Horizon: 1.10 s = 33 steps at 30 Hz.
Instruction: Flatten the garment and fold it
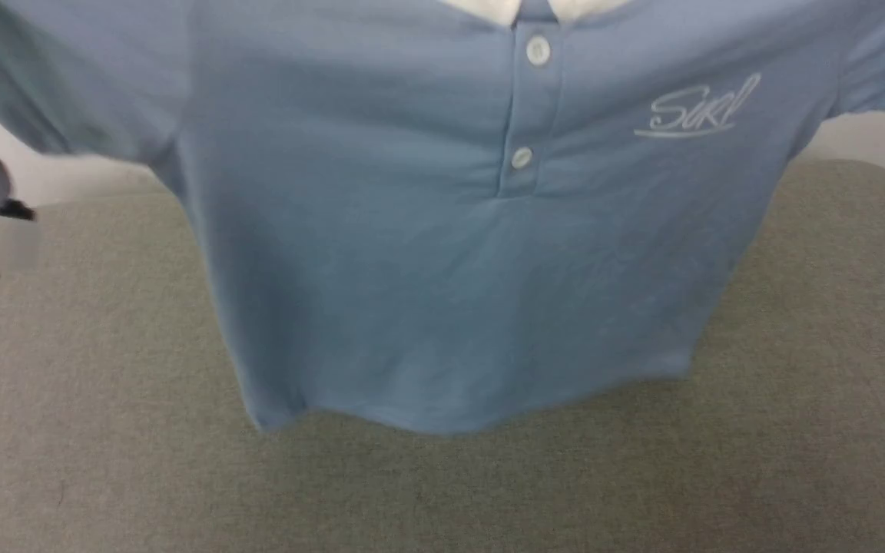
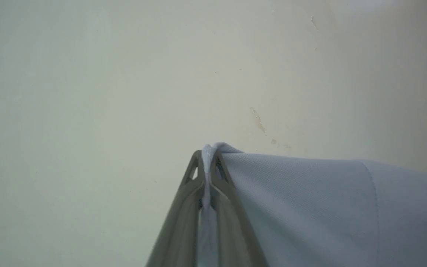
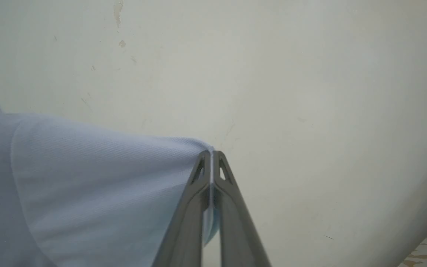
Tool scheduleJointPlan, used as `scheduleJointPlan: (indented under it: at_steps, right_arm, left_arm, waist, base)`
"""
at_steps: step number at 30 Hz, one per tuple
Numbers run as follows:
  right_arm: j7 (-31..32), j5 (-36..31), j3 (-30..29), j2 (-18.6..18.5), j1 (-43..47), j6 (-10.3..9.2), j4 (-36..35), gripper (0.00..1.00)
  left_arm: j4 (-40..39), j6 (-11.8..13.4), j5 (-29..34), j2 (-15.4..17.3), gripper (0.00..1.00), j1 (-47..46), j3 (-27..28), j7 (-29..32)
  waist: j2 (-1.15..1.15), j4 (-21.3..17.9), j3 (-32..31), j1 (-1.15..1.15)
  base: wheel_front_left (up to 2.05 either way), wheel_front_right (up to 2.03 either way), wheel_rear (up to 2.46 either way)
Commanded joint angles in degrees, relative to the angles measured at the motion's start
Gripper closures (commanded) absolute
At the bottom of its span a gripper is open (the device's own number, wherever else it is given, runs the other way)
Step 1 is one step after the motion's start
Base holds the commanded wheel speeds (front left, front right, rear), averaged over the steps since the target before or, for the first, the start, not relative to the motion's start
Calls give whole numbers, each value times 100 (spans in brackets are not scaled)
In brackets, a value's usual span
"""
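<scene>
The light blue polo shirt (image 1: 442,269) hangs spread in the air with its front toward the head camera. Its white collar (image 1: 485,6) is at the top and its hem is low over the grey cloth-covered surface (image 1: 796,430), though whether it touches there I cannot tell. The left gripper (image 2: 208,157) is clamped tight on a pinch of the shirt's fabric, and the right gripper (image 3: 211,157) likewise on another edge of it — each with a pale wall (image 2: 87,92) beyond.

one garment (image 1: 427,292), two buttons (image 1: 538,51) (image 1: 522,158), two claws (image 2: 209,155) (image 3: 211,155), one grey table (image 1: 796,461)
</scene>
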Motion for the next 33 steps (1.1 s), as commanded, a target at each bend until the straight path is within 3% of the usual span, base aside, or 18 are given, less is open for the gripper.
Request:
scheduleJointPlan:
  at_steps: [1, 6, 13, 18, 23, 33]
  right_arm:
    - [65, -19, -23, 34, -202, -12, -83, 100]
    - [210, 51, 93, 110, -786, -12, 12, 100]
    - [112, -96, 611, 171, -1967, -12, 867, 100]
    - [-285, -260, 917, 372, -2928, -12, 1800, 100]
    - [-788, -483, 1024, 718, -3828, -12, 2817, 100]
    - [-1816, -834, 792, 1339, -5129, -12, 4222, 100]
  left_arm:
    - [-94, 67, -13, 124, 100, -115, 177, -35]
    - [-90, -70, -189, 373, 100, -419, 354, 267]
    - [873, -881, -357, 165, 100, -1468, -84, 811]
    - [2091, -1425, -134, -507, 100, -2751, -535, 953]
    - [3425, -1797, 86, -1344, 100, -4044, -797, 733]
    - [5253, -2088, 446, -2237, 100, -5882, -800, -231]
  waist:
    - [0, -108, -26, 1]
    - [0, -190, 202, 1]
    - [0, -256, 974, 1]
    - [0, -256, 1622, 1]
    - [0, -238, 2140, 1]
    - [0, -202, 2751, 1]
  base:
    - [0, 0, 0]
    - [0, 0, 0]
    - [0, 0, 0]
    - [0, 0, 0]
    - [0, 0, 0]
    - [0, 0, 0]
